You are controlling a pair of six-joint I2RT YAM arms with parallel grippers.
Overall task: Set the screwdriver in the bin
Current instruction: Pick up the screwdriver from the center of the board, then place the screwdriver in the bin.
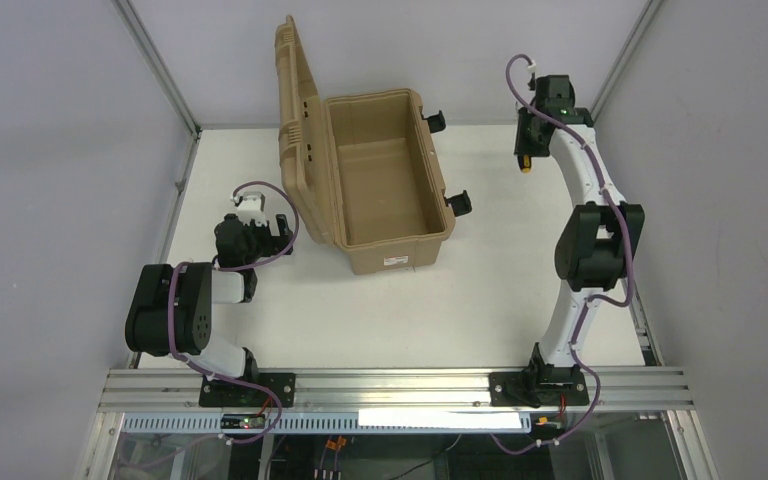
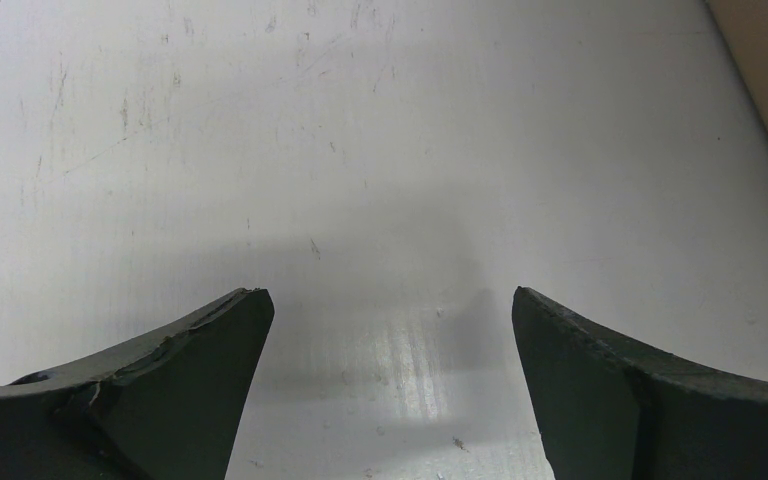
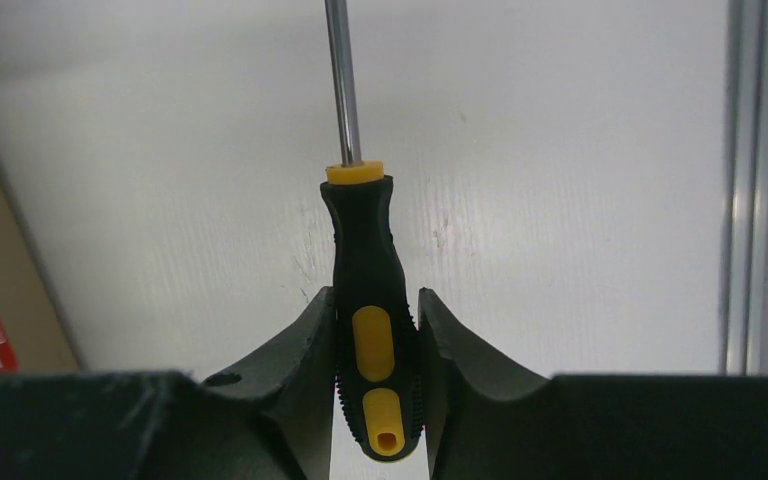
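The bin (image 1: 400,255) stands at the far edge of the bench (image 1: 480,300), left of the middle. Its lid (image 1: 295,110) is thrown back toward the left edge so the mouth faces up, ready for a drop from above.

Near the far right corner, well apart from the bin, the right claw (image 3: 375,293) has the screwdriver (image 3: 360,230). Its fingers (image 3: 290,340) are closed nearly together, pressing either side of the black-and-yellow handle (image 3: 372,340), with the shaft (image 3: 341,80) pointing out ahead. Gripping the fat handle rather than the thin shaft looks the surer hold for the carry. The tool seems lifted off the bench, though I cannot be certain.

The left claw (image 2: 390,295) hovers near the left edge beside the lid, spread wide over bare bench, holding nothing and out of the way.
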